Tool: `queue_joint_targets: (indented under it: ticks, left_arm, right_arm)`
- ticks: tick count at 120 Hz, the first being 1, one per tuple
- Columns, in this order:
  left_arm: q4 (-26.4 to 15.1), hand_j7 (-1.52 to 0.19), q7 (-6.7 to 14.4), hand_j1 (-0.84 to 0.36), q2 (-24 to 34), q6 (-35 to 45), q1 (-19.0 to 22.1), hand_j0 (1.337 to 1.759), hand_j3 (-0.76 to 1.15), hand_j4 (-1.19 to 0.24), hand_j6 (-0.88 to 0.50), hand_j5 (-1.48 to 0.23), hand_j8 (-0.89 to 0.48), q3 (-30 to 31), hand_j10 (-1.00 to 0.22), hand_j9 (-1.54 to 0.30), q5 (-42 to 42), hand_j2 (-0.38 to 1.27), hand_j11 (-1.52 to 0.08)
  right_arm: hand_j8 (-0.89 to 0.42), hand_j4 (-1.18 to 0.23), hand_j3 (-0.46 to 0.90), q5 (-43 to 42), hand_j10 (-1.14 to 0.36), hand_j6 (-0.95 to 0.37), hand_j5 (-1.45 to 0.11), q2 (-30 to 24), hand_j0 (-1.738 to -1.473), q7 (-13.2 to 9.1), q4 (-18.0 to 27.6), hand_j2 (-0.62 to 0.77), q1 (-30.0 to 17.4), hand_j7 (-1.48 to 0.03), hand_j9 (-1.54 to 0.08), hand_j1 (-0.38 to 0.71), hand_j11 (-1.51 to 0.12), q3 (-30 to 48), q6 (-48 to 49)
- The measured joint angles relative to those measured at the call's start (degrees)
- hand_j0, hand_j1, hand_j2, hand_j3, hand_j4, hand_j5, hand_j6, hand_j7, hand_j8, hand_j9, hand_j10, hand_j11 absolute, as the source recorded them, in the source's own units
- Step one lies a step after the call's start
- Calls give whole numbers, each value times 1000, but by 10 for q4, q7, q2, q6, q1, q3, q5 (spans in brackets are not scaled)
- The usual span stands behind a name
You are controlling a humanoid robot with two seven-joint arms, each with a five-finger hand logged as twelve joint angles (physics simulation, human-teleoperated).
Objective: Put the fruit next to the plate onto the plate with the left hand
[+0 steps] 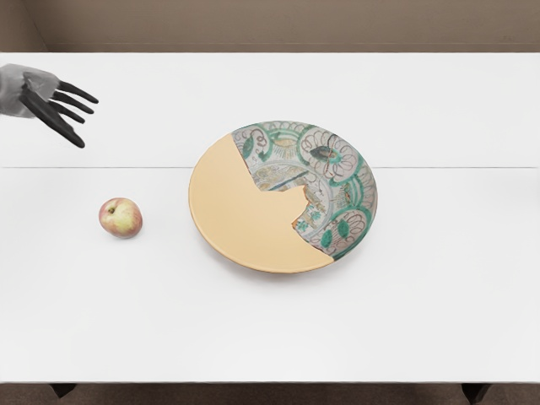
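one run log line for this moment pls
phase: pre-grasp | left hand: open, upper left of view, apart from apple | apple: on table, left of plate, not on it | right hand: not in view

Surface: white flat table (pixel 422 321), spanning the frame.
Plate: round shallow ceramic plate (pixel 228 211), centre of table; plain tan from about 6 to 11 o'clock, green-and-grey floral painting over the remainder.
Fruit: red-yellow round apple (pixel 121 218), stem up, on the table at the plate's 9 o'clock, near but not touching the rim.
Left hand (pixel 52 103): grey wrist, dark fingers, entering at the left edge; at the apple's 11 o'clock, well apart from it; fingers spread, pointing toward 4 o'clock, holding nothing.
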Motion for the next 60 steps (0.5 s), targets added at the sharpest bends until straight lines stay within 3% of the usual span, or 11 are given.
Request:
queue_joint_targets:
  ticks: [21,38,43,50,60]
  left_arm:
    - [-7,-317,0,57,5,0,6,1658,0,-245,-245,-317,-246,6,-245,-316,9,49,-317]
    - [-70,-318,0,57,25,0,1,1658,0,-246,-246,-318,-246,17,-245,-317,56,49,-318]
    - [-98,-317,0,57,57,0,-30,1658,0,-245,-245,-317,-245,31,-244,-317,74,49,-317]
    - [-148,-318,0,56,68,18,-36,1658,0,-245,-245,-318,-245,57,-245,-318,89,50,-318]
    - [-260,-322,-3,52,113,133,-57,1658,0,-249,-249,-322,-249,119,-249,-322,100,50,-322]
  right_arm:
    - [-33,-33,0,-1,-33,-33,-43,0,-1658,-1,-1,-7,1,-43,-43,-310,-43,0,-3]
    - [-33,-33,0,-1,-33,-33,-43,0,-1658,-1,-1,-7,2,-43,-43,-310,-43,0,-3]
    - [-33,-33,0,-1,-33,-33,-43,0,-1658,-1,-1,-7,2,-43,-43,-310,-43,0,-4]
    - [-33,-33,0,-1,-33,-33,-43,0,-1658,-1,-1,-7,2,-43,-43,-310,-43,0,-4]
    - [-33,-33,0,-1,-33,-33,-43,0,-1658,-1,-1,-7,2,-43,-43,-310,-43,0,-4]
